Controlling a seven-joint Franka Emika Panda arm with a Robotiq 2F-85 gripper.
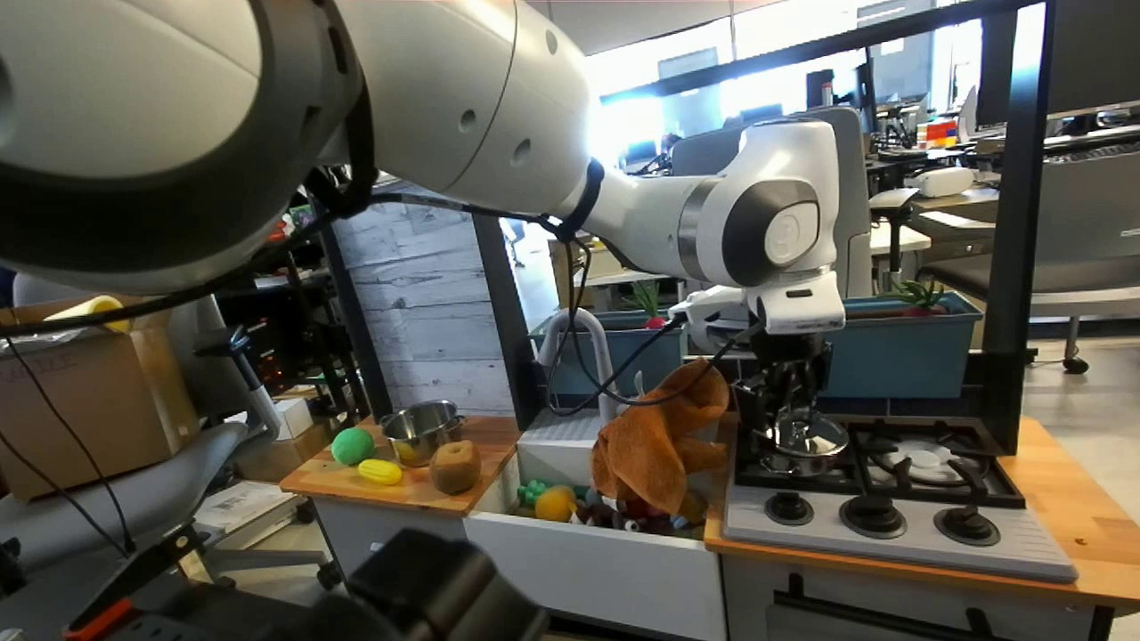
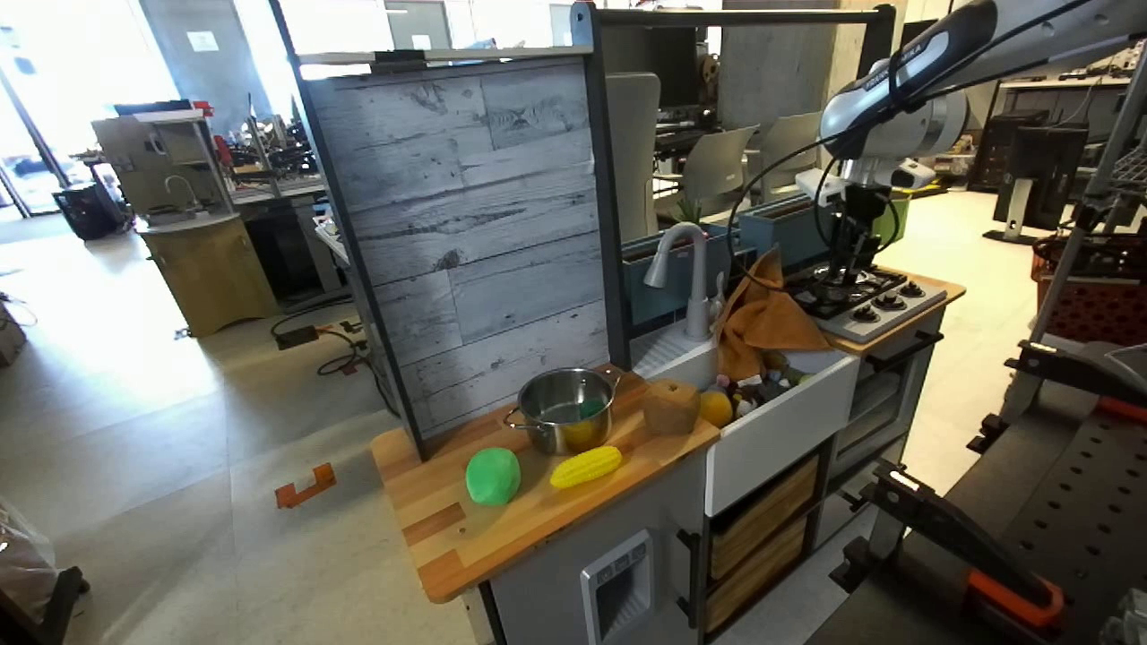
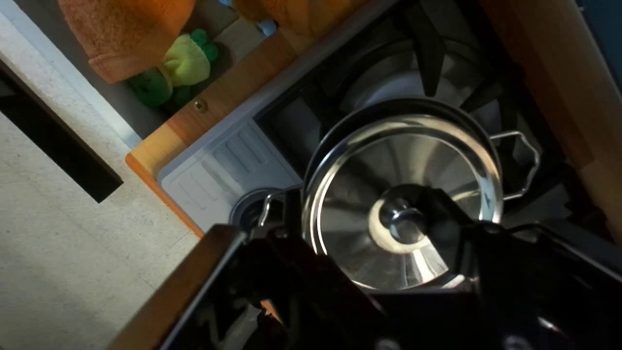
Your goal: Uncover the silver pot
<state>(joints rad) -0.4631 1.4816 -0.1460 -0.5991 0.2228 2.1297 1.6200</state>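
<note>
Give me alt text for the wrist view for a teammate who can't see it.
Partly closed gripper over a silver pot with its lid on, the round knob showing between the fingers, close to the picture-right one; contact is unclear. The pot stands on a stove, with an orange cloth at upper left.

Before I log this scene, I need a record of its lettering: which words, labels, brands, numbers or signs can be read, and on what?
None can be read with certainty.
Robot arm: small lettering in an exterior view, too blurred to read.
Cardboard box: faint marks in an exterior view, illegible.
White sheet in the background: too small to tell.
Lid: no lettering visible.
</note>
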